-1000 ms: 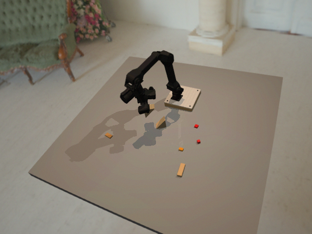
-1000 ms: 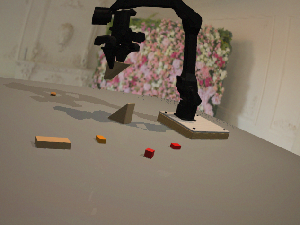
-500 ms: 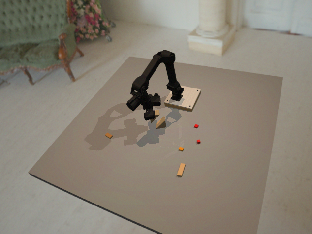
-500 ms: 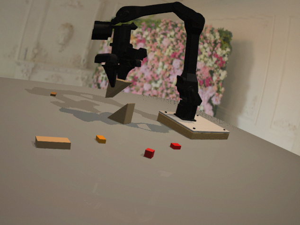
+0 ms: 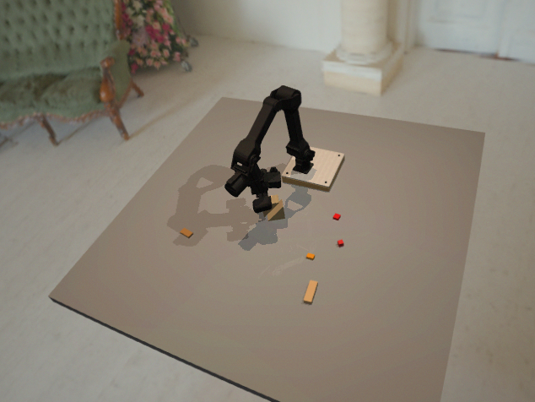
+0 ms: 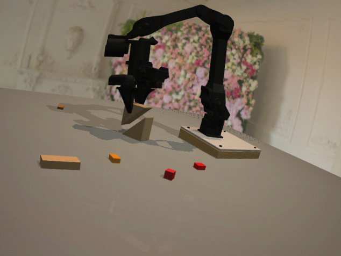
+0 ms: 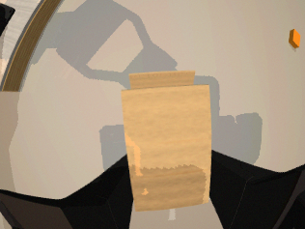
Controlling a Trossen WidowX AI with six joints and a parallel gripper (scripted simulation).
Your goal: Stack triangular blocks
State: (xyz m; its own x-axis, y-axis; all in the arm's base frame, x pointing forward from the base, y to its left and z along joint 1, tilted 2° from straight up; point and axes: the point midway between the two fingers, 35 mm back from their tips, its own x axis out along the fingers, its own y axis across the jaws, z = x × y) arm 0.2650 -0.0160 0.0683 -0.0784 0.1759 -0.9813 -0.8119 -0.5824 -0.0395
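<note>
Foreground: tan bar, orange cube, two red cubes.
Mid-table: lower triangular block, resting on the table.
Just above it: gripper, jaws part-closed, clamping the upper triangular block, sloped face down.
Beyond: arm's wooden base plate.

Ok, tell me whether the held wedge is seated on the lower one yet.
Not seated. The held wedge, clamped in the gripper, hangs inverted just above the lower wedge; the exterior view shows a gap between the slopes.
</note>
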